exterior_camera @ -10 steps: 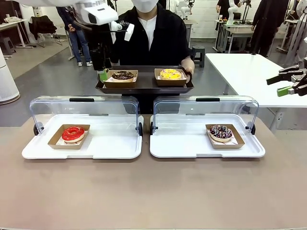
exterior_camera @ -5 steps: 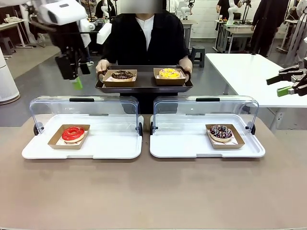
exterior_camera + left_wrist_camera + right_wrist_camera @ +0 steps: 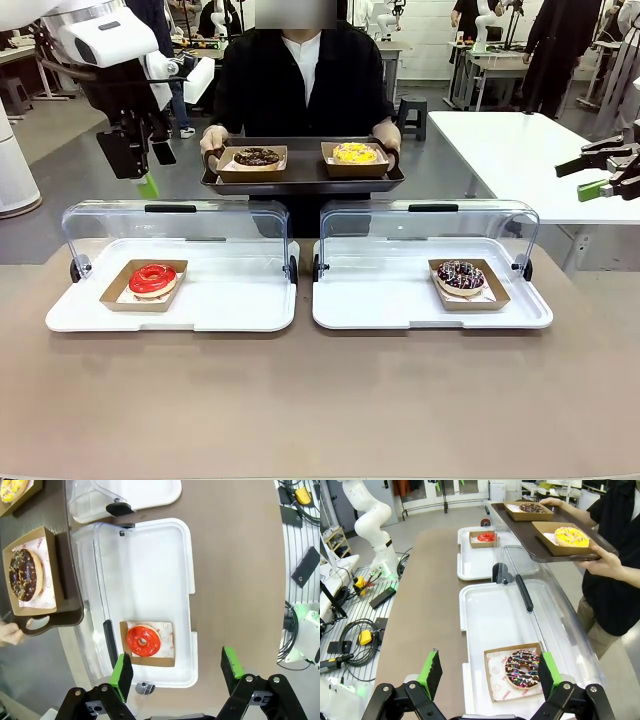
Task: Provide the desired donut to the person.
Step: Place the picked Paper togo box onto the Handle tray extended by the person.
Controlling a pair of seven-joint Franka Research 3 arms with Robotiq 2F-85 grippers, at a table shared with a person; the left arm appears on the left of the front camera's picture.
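Red donut (image 3: 152,279), yellow donut (image 3: 354,153), chocolate sprinkled donut (image 3: 257,157), rainbow-sprinkled chocolate donut (image 3: 461,276); white trays (image 3: 240,310), dark brown tray (image 3: 300,182).

Near half of table (image 3: 320,400) bare, open to reach from robot's edge. Both white trays (image 3: 170,305) (image 3: 430,300) have clear lids (image 3: 175,225) (image 3: 430,225) swung up along far edges, forming wall between table and person; tray interiors open from above and from near side. Red donut (image 3: 152,279) sits at left tray's left end, sprinkled donut (image 3: 461,276) at right tray's right end; rest of each tray bare. Narrow gap between trays at table centre. Person's dark tray (image 3: 302,178), gripped by a hand (image 3: 213,139) at each end, hangs beyond lids. Left gripper (image 3: 140,165) raised above left lid's left end, fingers spread. Right gripper (image 3: 610,170) off right table edge, fingers spread.
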